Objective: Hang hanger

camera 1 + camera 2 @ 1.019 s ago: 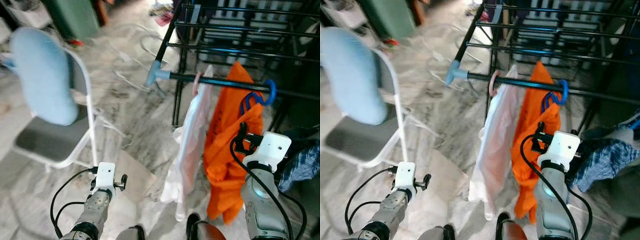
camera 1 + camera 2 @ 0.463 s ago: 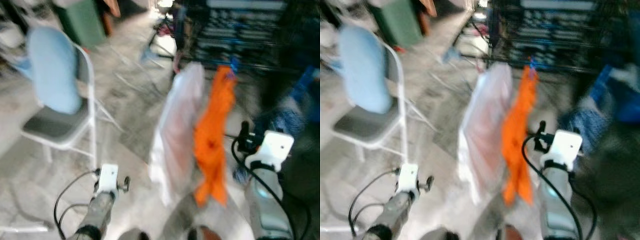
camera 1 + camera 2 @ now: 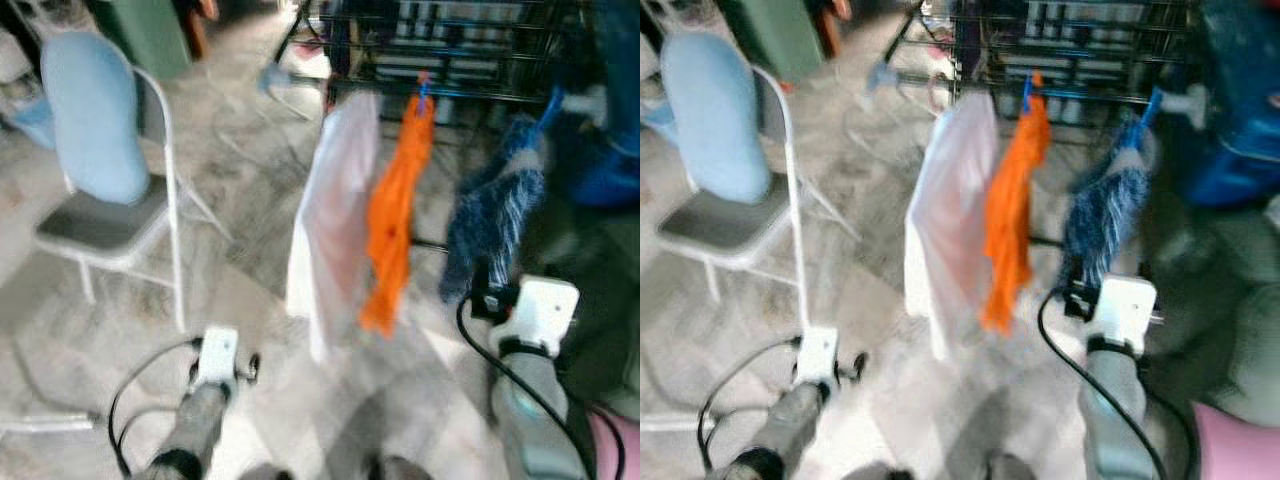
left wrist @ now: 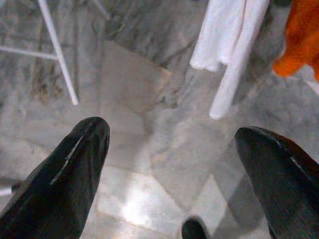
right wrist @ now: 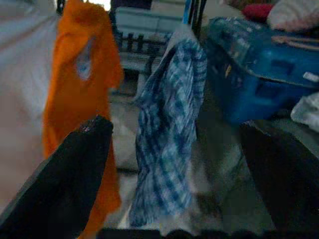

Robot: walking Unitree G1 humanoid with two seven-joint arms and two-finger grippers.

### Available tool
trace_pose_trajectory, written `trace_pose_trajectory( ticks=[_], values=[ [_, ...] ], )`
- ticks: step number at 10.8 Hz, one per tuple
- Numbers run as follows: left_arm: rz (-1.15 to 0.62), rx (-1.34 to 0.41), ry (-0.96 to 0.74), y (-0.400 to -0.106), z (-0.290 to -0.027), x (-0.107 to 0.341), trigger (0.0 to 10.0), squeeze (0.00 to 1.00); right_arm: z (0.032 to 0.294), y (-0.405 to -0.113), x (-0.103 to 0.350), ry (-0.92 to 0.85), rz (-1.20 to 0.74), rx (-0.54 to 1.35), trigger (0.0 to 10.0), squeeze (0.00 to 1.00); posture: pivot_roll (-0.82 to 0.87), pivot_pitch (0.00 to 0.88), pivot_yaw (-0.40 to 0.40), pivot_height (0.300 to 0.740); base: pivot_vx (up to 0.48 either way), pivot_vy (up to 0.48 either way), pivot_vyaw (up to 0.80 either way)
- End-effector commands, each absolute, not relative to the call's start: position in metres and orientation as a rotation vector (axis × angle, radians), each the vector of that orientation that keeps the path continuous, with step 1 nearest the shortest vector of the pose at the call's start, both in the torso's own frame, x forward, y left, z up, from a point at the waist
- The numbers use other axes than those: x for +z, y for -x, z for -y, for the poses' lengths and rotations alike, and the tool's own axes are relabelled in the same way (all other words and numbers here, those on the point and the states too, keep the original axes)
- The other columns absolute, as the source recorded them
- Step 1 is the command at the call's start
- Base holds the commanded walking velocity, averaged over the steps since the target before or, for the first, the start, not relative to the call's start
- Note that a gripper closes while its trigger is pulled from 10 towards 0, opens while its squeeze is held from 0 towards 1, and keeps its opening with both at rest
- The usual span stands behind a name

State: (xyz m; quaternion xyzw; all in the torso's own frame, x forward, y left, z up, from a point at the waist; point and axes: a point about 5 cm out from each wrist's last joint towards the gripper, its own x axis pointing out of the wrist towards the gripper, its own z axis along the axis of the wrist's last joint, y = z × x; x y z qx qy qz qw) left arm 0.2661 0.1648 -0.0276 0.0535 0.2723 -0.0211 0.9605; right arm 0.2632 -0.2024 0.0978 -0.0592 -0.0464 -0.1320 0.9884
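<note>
A black drying rack (image 3: 470, 40) spans the 12 o'clock edge of the blurred head view above a marble floor (image 3: 250, 300). At 10 o'clock stands a white folding chair (image 3: 110, 225) with a pale blue cushion (image 3: 90, 125) against its back. Three garments hang side by side from the rack's front rail, each with its long axis vertical: a white shirt (image 3: 335, 215) near centre, an orange garment (image 3: 392, 220) just to its 3 o'clock side, and a blue checked shirt (image 5: 172, 134) further toward 3 o'clock. The hanger (image 3: 425, 92) of the orange garment shows as a small blue hook at the rail, pointing up; the rest is too blurred to tell. A blue bin (image 5: 259, 74) sits at 2 o'clock, with pale cloth (image 5: 294, 12) on top.

The left hand (image 4: 174, 164) hovers over the floor at 7 o'clock, fingers spread wide, holding nothing. The right hand (image 5: 179, 174), at 4 o'clock, faces the checked shirt, equally wide and empty.
</note>
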Motion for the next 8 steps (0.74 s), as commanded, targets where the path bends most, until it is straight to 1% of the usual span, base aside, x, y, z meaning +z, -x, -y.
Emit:
trace_pose_trajectory(
  ticks=[1,2,3,4,5,6,8],
  values=[
    [-0.582,-0.031,-0.142,-0.261,-0.174,-0.031,10.0,0.0,0.195,-0.261,0.093,0.124,0.075,-0.211,10.0,1.0,-0.13,0.171,0.076,0.74,0.0,0.0,0.0],
    [-0.595,-0.032,-0.137,-0.261,-0.176,-0.032,10.0,0.0,0.193,-0.258,0.084,0.134,0.036,-0.155,10.0,0.99,-0.14,0.169,0.077,0.74,0.0,0.0,0.0],
    [-0.602,-0.033,-0.142,-0.26,-0.178,-0.033,10.0,0.0,0.188,-0.254,0.075,0.144,-0.005,-0.089,10.0,0.88,-0.15,0.163,0.08,0.74,0.0,0.0,0.0],
    [-0.616,-0.041,-0.161,-0.259,-0.181,-0.034,10.0,0.0,0.179,-0.25,0.056,0.124,-0.1,0.005,10.0,0.2,-0.14,0.149,0.083,0.74,0.0,0.0,0.0],
    [-0.643,-0.058,-0.185,-0.256,-0.183,-0.036,10.0,0.0,0.165,-0.247,0.033,0.091,-0.199,0.089,10.0,0.0,-0.13,0.125,0.078,0.74,0.0,0.0,0.0],
    [-0.678,-0.027,-0.186,-0.252,-0.189,-0.039,10.0,0.0,0.158,-0.246,0.007,0.059,-0.321,0.117,10.0,0.0,-0.12,0.112,0.072,0.74,0.0,0.0,0.0],
    [-0.766,0.028,-0.17,-0.239,-0.197,-0.049,10.0,0.0,0.158,-0.241,-0.031,0.003,-0.533,0.093,10.0,0.0,-0.08,0.092,0.053,0.74,0.0,0.0,0.0]
  ],
)
